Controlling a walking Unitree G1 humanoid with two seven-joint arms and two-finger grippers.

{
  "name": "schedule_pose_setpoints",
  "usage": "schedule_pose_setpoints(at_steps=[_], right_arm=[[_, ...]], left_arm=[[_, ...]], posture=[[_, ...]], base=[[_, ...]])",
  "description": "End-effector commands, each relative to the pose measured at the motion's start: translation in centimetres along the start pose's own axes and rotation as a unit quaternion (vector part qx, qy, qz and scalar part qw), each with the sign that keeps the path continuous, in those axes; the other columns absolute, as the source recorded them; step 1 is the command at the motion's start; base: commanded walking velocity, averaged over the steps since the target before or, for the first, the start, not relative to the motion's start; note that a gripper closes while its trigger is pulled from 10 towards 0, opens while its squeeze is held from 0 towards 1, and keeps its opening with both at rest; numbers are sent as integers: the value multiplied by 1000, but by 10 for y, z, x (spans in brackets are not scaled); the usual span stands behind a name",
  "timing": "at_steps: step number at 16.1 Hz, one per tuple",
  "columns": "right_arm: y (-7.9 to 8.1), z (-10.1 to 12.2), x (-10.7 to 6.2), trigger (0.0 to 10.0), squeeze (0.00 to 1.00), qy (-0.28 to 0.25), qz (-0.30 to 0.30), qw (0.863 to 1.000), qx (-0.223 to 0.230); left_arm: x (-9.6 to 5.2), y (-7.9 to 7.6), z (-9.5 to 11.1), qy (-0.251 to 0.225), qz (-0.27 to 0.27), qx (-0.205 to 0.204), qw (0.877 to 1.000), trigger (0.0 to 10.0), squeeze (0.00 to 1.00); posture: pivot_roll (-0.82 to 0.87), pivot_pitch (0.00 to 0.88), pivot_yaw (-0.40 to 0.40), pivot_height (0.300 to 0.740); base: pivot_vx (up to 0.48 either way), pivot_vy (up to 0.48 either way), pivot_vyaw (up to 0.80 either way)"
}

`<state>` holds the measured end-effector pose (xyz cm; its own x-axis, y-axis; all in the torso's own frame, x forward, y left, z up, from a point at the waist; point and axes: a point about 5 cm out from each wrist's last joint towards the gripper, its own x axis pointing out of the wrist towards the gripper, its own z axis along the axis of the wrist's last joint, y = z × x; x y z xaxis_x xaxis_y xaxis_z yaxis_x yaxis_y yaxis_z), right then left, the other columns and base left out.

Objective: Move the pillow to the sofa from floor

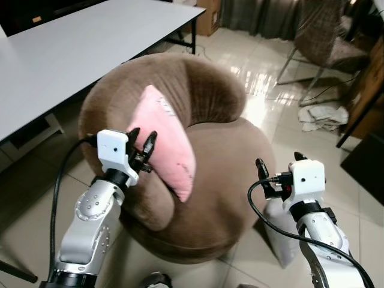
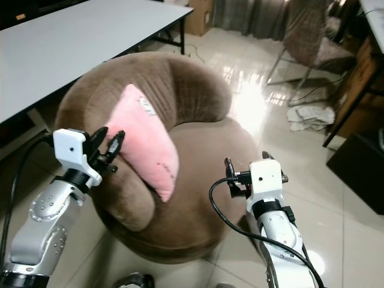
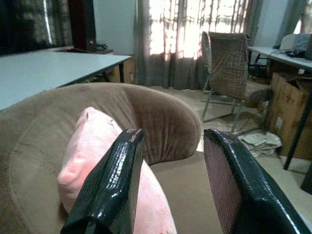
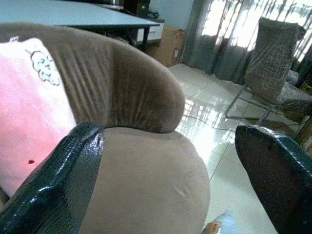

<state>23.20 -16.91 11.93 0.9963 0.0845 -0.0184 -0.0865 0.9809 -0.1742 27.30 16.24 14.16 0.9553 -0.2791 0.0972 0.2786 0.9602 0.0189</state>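
Pillow (image 1: 164, 141) sits left-center in frame, propped on the sofa (image 1: 228, 180) against its backrest, long axis slanting down-right, just beside our left gripper (image 1: 143, 148), fingers spread and empty; right gripper (image 1: 277, 174) is farther, lower right, also spread.

A round brown sofa chair (image 1: 228, 180) stands on the glossy tiled floor (image 1: 258, 78). A pink pillow (image 1: 165, 141) leans upright against its backrest.
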Motion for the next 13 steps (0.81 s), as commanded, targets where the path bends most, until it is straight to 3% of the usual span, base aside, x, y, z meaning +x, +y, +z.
schedule_pose_setpoints(at_steps=[1, 5, 13], right_arm=[[-4, 2, -3, 10000, 0, 11, -8, 1000, -4], [2, 4, -4, 10000, 0, 21, -3, 1000, -1], [-10, 1, -2, 10000, 0, 45, -6, 999, -19]], left_arm=[[3, -6, 3, 1, -9, 12, 1000, 10000, 0], [6, -4, -2, 29, 0, 23, 999, 10000, 0], [11, 2, -9, 54, 39, 29, 997, 10000, 0]], posture=[[-54, 24, 48, 740], [-56, 20, 53, 740], [-58, 27, 55, 740]], base=[[0, -480, 0], [0, -480, 113], [0, -480, 800]])
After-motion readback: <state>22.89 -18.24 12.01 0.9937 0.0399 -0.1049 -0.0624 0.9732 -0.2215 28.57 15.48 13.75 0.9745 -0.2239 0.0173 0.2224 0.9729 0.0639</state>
